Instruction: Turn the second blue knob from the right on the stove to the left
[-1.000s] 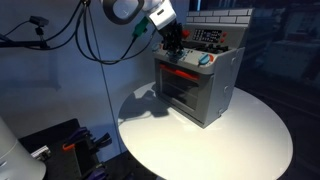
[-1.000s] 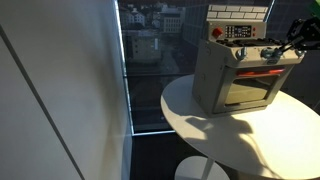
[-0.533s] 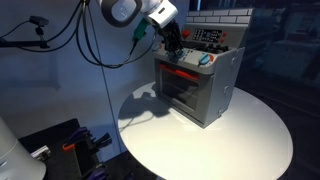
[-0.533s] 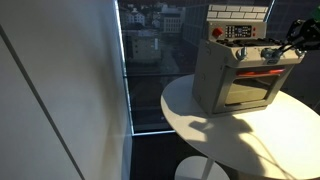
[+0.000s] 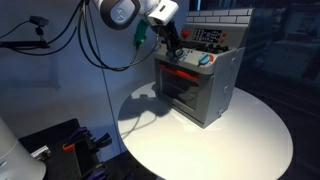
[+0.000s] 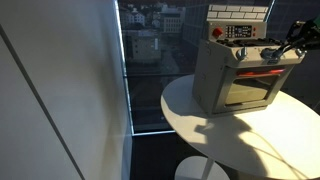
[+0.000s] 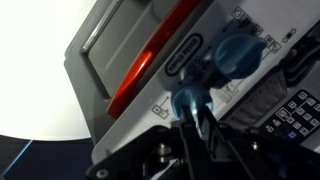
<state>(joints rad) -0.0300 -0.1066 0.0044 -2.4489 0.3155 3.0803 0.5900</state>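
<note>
The stove (image 5: 200,88) is a small silver-grey toy oven with a glass door, a red handle bar and a grey brick-pattern back panel. It stands on a round white table (image 5: 250,135) and shows in both exterior views (image 6: 232,85). My gripper (image 5: 176,52) is at the knob row on the stove's front. In the wrist view my fingers (image 7: 196,118) are closed tightly on a blue knob (image 7: 188,98). A second blue knob (image 7: 238,55) sits beside it, free. The red handle bar (image 7: 150,60) runs below the knobs.
A wide stretch of bare table lies in front of the stove. A dark window (image 6: 150,60) stands behind it. Cables (image 5: 95,40) hang from the arm, and dark equipment (image 5: 60,145) sits on the floor.
The arm's wrist has turned a little at the knob row. The stove has not moved.
</note>
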